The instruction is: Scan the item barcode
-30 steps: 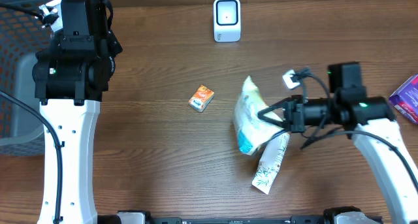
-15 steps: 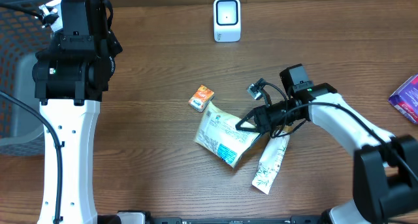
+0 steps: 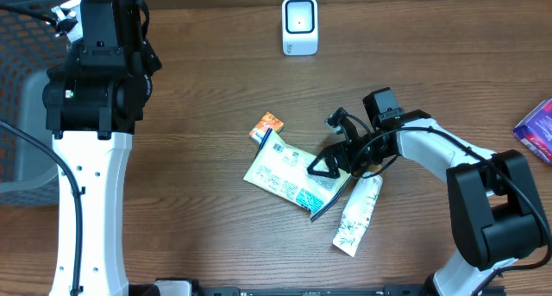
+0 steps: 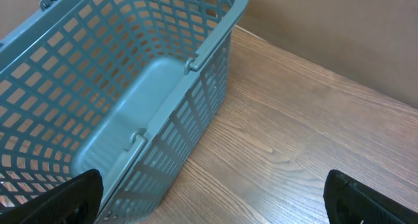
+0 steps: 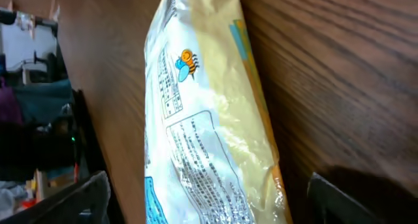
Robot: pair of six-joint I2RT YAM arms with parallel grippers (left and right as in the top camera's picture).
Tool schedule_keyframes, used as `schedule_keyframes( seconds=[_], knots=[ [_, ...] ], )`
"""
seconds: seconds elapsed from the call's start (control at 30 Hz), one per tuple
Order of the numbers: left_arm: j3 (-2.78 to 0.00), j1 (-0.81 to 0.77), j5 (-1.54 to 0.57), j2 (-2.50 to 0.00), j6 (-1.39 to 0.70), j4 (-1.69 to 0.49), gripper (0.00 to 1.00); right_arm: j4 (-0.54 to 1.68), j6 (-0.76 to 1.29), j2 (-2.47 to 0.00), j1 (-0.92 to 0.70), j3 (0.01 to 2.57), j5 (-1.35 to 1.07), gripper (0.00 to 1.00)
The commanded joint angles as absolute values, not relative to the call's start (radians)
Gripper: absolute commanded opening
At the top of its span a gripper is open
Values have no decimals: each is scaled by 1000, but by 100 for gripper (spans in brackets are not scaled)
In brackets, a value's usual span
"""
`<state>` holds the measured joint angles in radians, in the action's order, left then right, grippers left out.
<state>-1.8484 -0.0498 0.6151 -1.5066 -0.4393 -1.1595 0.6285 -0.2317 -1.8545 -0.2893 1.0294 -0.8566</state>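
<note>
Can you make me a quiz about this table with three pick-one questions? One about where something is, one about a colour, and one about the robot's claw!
1. Where is the small orange box?
A) right beside the snack bag
B) on a shelf
C) inside a cup

2. What colour is the basket?
A) red
B) blue-grey
C) yellow

3. How is the right gripper?
A) shut tight
B) open, with the bag between its fingers
C) out of sight

Answers: 1 A, the box lies by the bag's upper corner. 2 B, the left wrist view shows blue-grey mesh. 3 B, a gap shows on each side of the bag.
</note>
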Motion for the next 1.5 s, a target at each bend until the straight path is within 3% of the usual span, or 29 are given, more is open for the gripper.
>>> schedule_keyframes(
  seconds=[0.0,0.43,0.73,1.3,1.4,1.47],
  knots=[
    [-1859,-45,628,-1511,-446,-1159,100,606,-305,-1854,-285,1042,-847,100],
    [-1859,-46,628,-1511,-446,-1159,100,531,-315,-1871,-251,1042,-847,100],
    [-1859,-45,628,-1511,-446,-1159,100,537,-314,-2019,-256,1060,-1087,100],
    [-1859,-45,628,-1511,-446,-1159,100,587,-292,-2026,-358,1085,-1108,100],
    [-1859,-45,628,-1511,-446,-1159,100,588,-273,-2026,-359,1085,-1109,89],
    [-1859,-45,628,-1511,-446,-1159,100,588,-268,-2026,-365,1085,-1109,68]
  ],
)
